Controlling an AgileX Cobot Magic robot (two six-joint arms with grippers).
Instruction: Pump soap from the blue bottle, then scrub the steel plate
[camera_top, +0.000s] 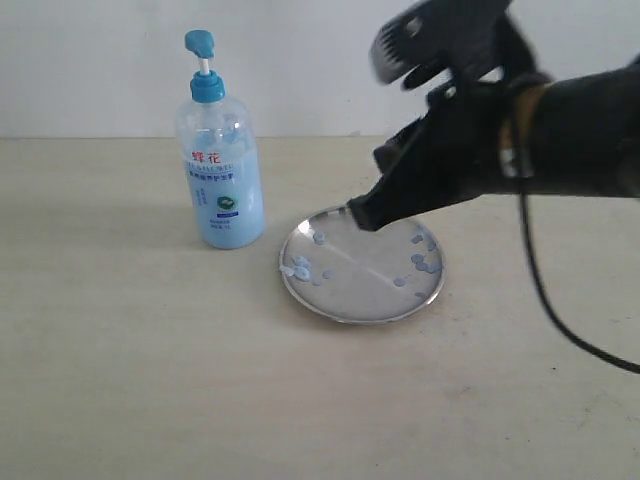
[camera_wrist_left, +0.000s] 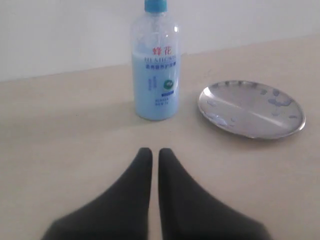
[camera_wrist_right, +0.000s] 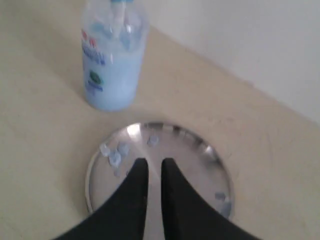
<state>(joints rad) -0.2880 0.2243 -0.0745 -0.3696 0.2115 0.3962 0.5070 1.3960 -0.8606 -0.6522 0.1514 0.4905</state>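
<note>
The blue bottle (camera_top: 220, 170) stands upright on the table, left of the steel plate (camera_top: 360, 288). Pale blue soap droplets (camera_top: 300, 268) dot the plate's left and right sides. My right gripper (camera_top: 362, 215) hangs over the plate's far edge, tips pointing down at it. In the right wrist view its fingers (camera_wrist_right: 140, 170) are nearly together with nothing between them, above the steel plate (camera_wrist_right: 192, 157) and droplets. My left gripper (camera_wrist_left: 151, 152) is shut and empty, well short of the bottle (camera_wrist_left: 156, 70) and plate (camera_wrist_left: 245, 112).
A black cable (camera_top: 545, 300) trails from the right arm down and out of view at the right. A pale wall (camera_top: 300, 60) rises behind the beige table (camera_top: 150, 380).
</note>
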